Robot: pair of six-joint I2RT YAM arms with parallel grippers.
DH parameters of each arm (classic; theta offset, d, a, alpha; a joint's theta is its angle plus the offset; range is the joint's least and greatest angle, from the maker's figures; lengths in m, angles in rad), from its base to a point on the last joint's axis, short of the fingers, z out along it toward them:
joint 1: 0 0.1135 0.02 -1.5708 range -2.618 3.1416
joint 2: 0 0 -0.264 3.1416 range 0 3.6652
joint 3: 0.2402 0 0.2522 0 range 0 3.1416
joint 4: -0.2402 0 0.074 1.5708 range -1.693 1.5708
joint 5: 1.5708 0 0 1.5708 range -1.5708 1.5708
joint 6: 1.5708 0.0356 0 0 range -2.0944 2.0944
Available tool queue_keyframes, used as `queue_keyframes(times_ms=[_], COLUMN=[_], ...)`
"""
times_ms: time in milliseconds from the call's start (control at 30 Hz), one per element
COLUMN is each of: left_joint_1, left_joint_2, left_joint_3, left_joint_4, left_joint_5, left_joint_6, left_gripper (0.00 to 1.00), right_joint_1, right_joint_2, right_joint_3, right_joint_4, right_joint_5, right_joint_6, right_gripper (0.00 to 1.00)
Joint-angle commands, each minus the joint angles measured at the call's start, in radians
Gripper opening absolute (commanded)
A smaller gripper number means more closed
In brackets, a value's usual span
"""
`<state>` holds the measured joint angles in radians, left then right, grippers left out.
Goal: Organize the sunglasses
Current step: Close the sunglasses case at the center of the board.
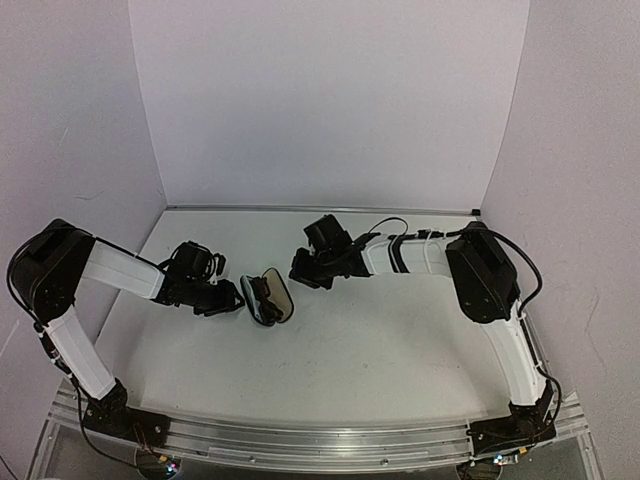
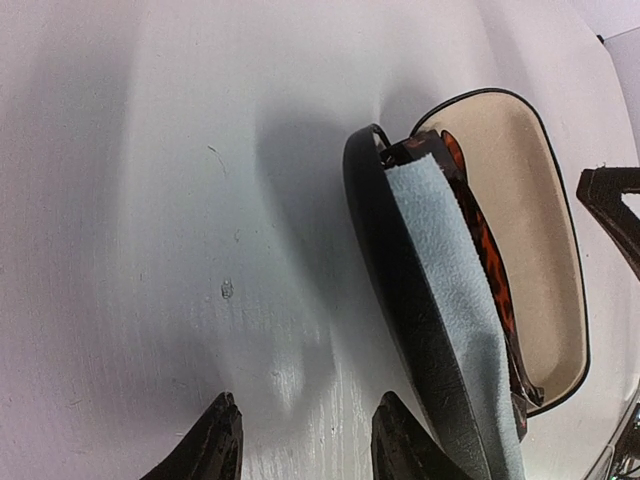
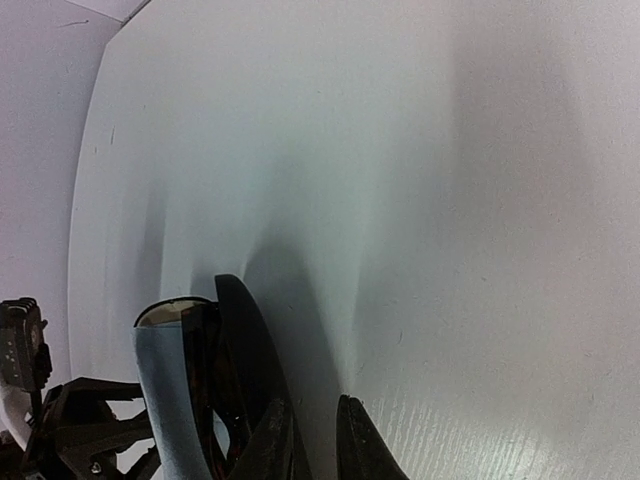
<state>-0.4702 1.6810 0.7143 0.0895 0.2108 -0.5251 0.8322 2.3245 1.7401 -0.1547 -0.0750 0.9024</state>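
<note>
Sam: White table (image 1: pixel 400 350), white walls. Where are the sunglasses (image 2: pixel 492 270)?

Lee: Inside the case (image 1: pixel 272 300), mid-table between the 2 arms. They're folded and lie along the black shell, with the blue cloth (image 2: pixel 450 290) tucked in between. The tan-lined half gapes open beside them.

Sam: Grippers?

Lee: Left gripper (image 2: pixel 305 445) is about half spread, nothing between the fingers. 1 finger is right beside the shell's outer wall; can't tell if it touches. Right gripper (image 3: pixel 305 440) is just behind the open half's black back. Its fingers are almost together, with table showing through the thin slit, so it pinches nothing.

Sam: So the step is shutting the case, I'd say.

Lee: Agreed. My take: use left as a backstop on the shell so the case can't slide. Right works as 1 blunt pusher on the open half. Push mid-rim, not at a corner, or the case spins. Go slow near the seam, since the cloth edge looks likely to get caught there. Press until the rims meet.
</note>
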Motion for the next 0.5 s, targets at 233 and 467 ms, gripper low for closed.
queue_keyframes(times_ms=[233, 467], left_joint_1=[0.005, 0.005], left_joint_2=[0.034, 0.033], left_joint_3=[0.028, 0.030], left_joint_4=[-0.007, -0.004], left_joint_5=[0.024, 0.032], left_joint_6=[-0.015, -0.016], left_gripper=[0.45, 0.44], right_joint_1=[0.028, 0.040], right_joint_2=[0.071, 0.090], right_joint_3=[0.115, 0.133], right_joint_4=[-0.073, -0.080], right_joint_5=[-0.009, -0.014], right_joint_6=[-0.039, -0.034], right_gripper=[0.15, 0.13])
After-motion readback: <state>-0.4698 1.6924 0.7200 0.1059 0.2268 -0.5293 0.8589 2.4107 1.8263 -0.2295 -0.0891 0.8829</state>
